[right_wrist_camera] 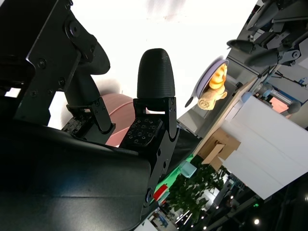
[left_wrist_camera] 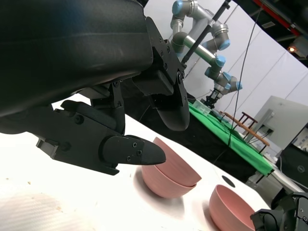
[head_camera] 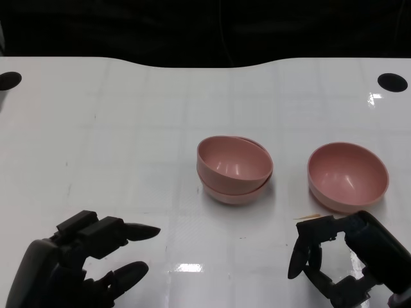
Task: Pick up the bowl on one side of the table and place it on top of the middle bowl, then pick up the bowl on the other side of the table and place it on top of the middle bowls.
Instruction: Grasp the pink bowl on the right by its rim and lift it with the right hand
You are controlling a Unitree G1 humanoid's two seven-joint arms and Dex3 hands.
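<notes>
Two pink bowls are stacked at the table's middle point(head_camera: 234, 168), the upper one sitting slightly tilted in the lower; the left wrist view shows the stack point(left_wrist_camera: 168, 174) too. A single pink bowl point(head_camera: 347, 176) stands upright to the right, also seen in the left wrist view point(left_wrist_camera: 230, 209) and partly behind fingers in the right wrist view point(right_wrist_camera: 119, 115). My left hand point(head_camera: 83, 260) hovers open at the front left, far from the stack, holding nothing. My right hand point(head_camera: 347, 260) is shut just in front of the single bowl, fingers together and empty.
The white table point(head_camera: 128, 128) has a dark round hole at the far left point(head_camera: 9, 80) and another at the far right point(head_camera: 392, 81). A small tan sliver point(head_camera: 309, 216) lies in front of the right bowl. Beyond the table stand a grey robot arm point(left_wrist_camera: 202, 33) and a green surface point(left_wrist_camera: 226, 134).
</notes>
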